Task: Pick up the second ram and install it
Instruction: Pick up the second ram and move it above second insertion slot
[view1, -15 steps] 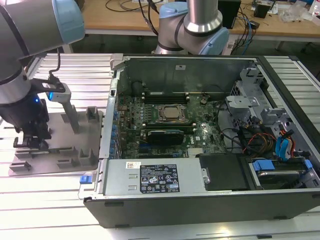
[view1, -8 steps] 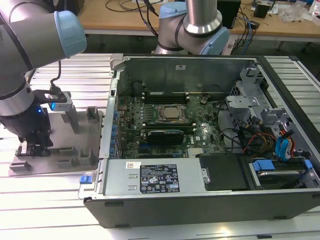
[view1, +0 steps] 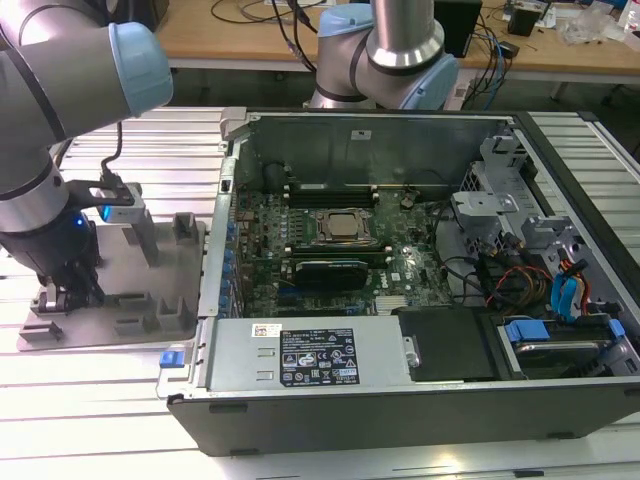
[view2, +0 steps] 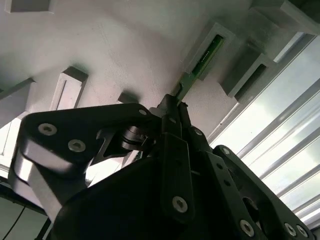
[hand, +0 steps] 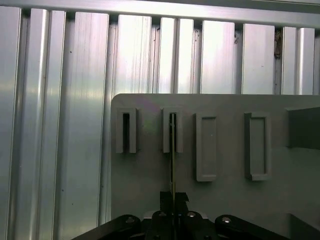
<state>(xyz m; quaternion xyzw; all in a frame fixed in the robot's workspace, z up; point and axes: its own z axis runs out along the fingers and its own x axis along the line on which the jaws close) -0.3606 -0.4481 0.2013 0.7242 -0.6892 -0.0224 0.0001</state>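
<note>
The second ram (hand: 172, 160) is a thin green stick seen edge-on, with its far end resting in a narrow slot of the grey fixture plate (hand: 225, 200). In the second wrist view the second ram (view2: 200, 62) runs from that slot down to the black fingertips. My gripper (hand: 173, 200) is shut on the stick's near end, and the same grip shows in the second wrist view at my gripper (view2: 175, 102). In the exterior view my gripper (view1: 63, 295) is low over the fixture plate (view1: 120, 320), on the exterior view's left, well away from the motherboard (view1: 330, 240).
The open computer case (view1: 400, 300) lies at the exterior view's right, with a silver processor (view1: 343, 226), a power supply box (view1: 305, 355) and drive cables (view1: 560, 290). Raised grey blocks (view1: 185, 235) stand on the fixture plate. A neighbouring slot (hand: 126, 131) sits beside the ram. Ribbed aluminium table (hand: 65, 125) surrounds the plate.
</note>
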